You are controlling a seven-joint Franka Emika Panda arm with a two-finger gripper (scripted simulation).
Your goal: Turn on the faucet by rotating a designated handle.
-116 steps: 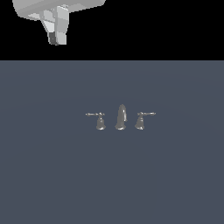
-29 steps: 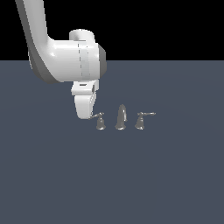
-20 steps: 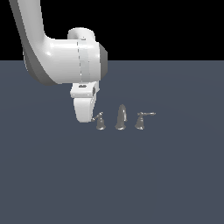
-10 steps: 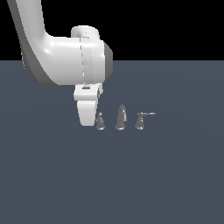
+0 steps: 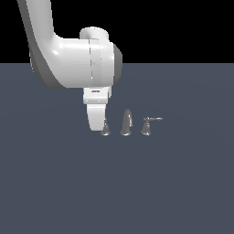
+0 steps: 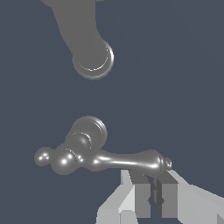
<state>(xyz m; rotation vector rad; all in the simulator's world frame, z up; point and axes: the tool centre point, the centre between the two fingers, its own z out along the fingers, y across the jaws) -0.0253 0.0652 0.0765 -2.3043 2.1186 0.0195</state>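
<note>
My jaws (image 6: 154, 192) stand nearly together, a thin dark slit between them, and clamp on nothing; they sit just beside the free end of the handle (image 6: 105, 158), at the lower middle of the wrist view, and I cannot tell whether a pad touches the lever. In the exterior view the handle (image 5: 105, 129) sits at the frame's centre, its lever hidden behind my fingers (image 5: 95, 117), with the spout (image 5: 126, 122) and the twin handle (image 5: 147, 125) to its right on the grey bench (image 5: 183, 183). I judge the approach done; the rotation itself is well under way, and no water shows.
</note>
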